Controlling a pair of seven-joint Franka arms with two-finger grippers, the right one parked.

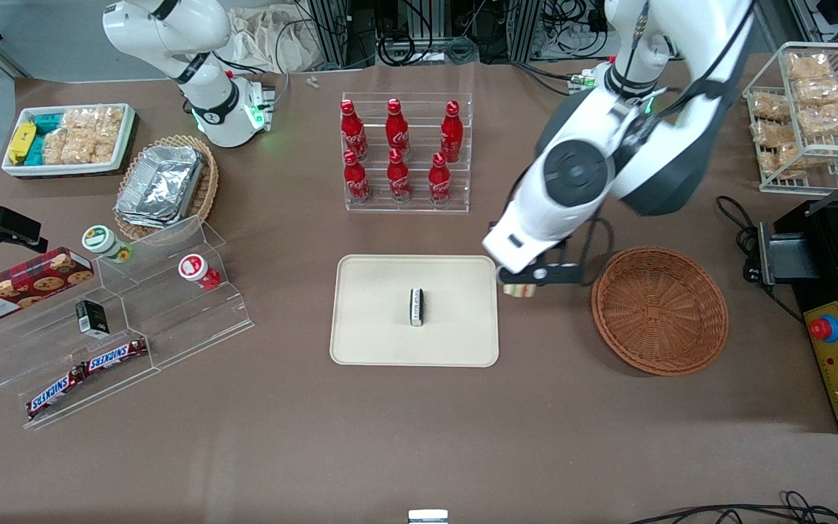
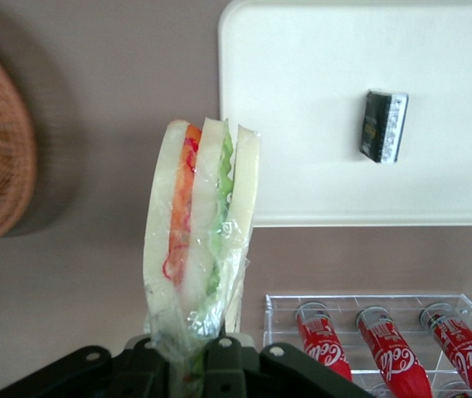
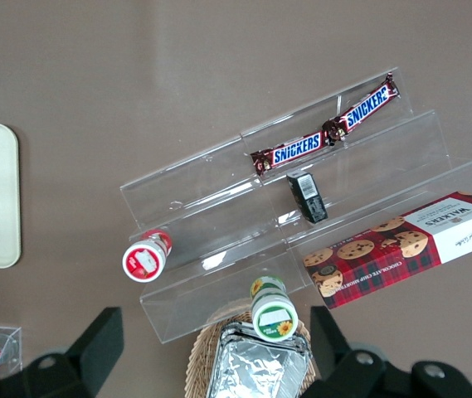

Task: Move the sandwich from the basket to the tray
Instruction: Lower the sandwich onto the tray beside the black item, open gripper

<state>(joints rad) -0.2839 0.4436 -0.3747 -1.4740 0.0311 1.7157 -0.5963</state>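
The end effector [image 1: 522, 285] is clenched on the sandwich [image 2: 198, 240], gripping its wrapped lower end with the wedge standing out past the fingers. It hangs above the bare desk [image 1: 419, 437], between the basket [image 1: 659, 310] at its 3 o'clock and the tray [image 1: 375, 313] at its 9 o'clock, just off the tray's rim. A small dark packet [image 1: 416, 306] lies mid-tray. The cola bottles [image 1: 397, 149] stand in their clear rack at 11 o'clock.

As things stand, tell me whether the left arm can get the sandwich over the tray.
Probably yes. The pincer, shut on the sandwich, hangs between the basket and the tray, close beside the tray's edge. Nothing stands between them; only a small dark packet lies mid-tray.
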